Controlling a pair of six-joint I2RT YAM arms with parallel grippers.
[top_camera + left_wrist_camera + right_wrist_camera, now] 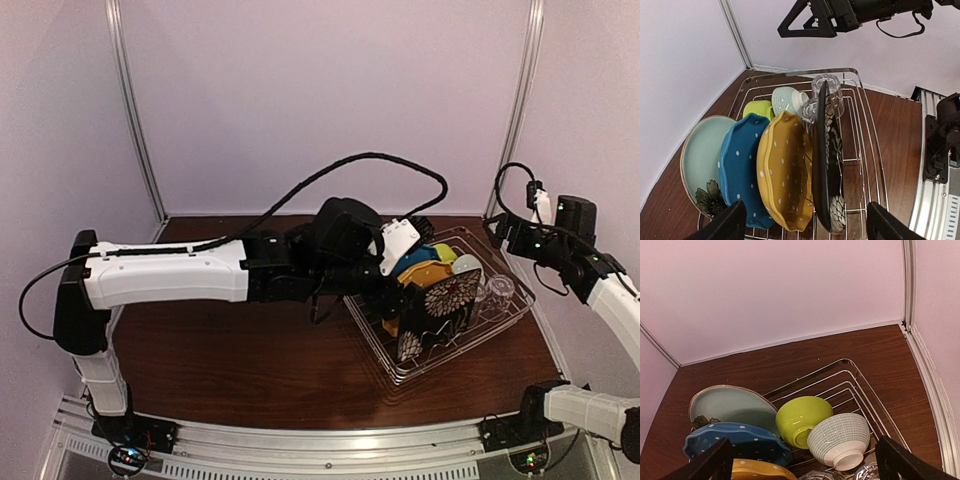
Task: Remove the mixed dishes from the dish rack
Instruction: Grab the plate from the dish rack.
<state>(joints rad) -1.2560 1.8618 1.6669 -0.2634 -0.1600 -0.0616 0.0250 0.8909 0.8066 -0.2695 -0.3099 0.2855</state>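
My left jaws hang wide open over the silver wire dish rack [805,74], which sits on the right part of the dark brown wooden bench [220,360]. Nothing is in them. The plates stand on edge in a row in the rack: the pale teal round plate [702,155], the blue dotted plate [740,170], the orange dotted plate [785,175], then the black floral square plate [830,150] at the end. Past them sit the yellow-green bowl [800,420], the white bowl [840,437] and two clear glasses [827,90].

My right jaws are wide open too, above the far end of the rack, holding nothing.

I think the black plate should come out first, since it is on the outside. My left jaws sit across several plates, so I should slide them over until one fingertip [732,222] goes on each side of its top edge only. I must not bump the orange plate, which is just beside it. Then I pinch firmly and lift straight up, so the plate does not catch the prongs or knock the glasses.
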